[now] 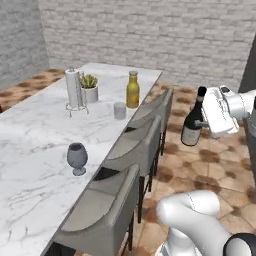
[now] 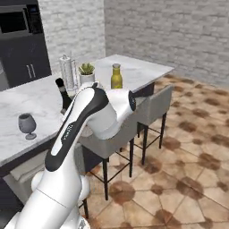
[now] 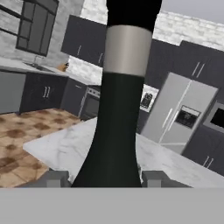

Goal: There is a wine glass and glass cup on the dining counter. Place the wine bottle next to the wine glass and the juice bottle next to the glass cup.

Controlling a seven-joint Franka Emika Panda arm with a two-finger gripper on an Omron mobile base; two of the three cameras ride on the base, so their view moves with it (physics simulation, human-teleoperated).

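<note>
A: status on the claw (image 1: 204,121)?

B: My claw is clamped on the wine bottle (image 1: 192,117), high on its body. Bottle is upright, off the desk (image 1: 35,130), out over the tiled floor (image 1: 210,160) past the stools (image 1: 135,150). In the hand view the dark bottle body and its pale neck band stand right between my finger tips (image 3: 56,178).

A: desk layout, near to far?

B: Wine glass (image 1: 77,158) is nearest, standing alone a bit in from the stool-side edge. Further along, glass cup (image 1: 119,110) near that same edge, juice bottle (image 1: 132,90) just beside it on the far side. Paper towel holder (image 1: 75,92) and a small potted plant (image 1: 89,87) sit more toward the middle, close to each other.

A: bottle near the wine glass?

B: No, well apart. From the right base view my arm (image 2: 80,120) covers most of the bottle; its dark top (image 2: 60,82) shows in front of the desk.
</note>
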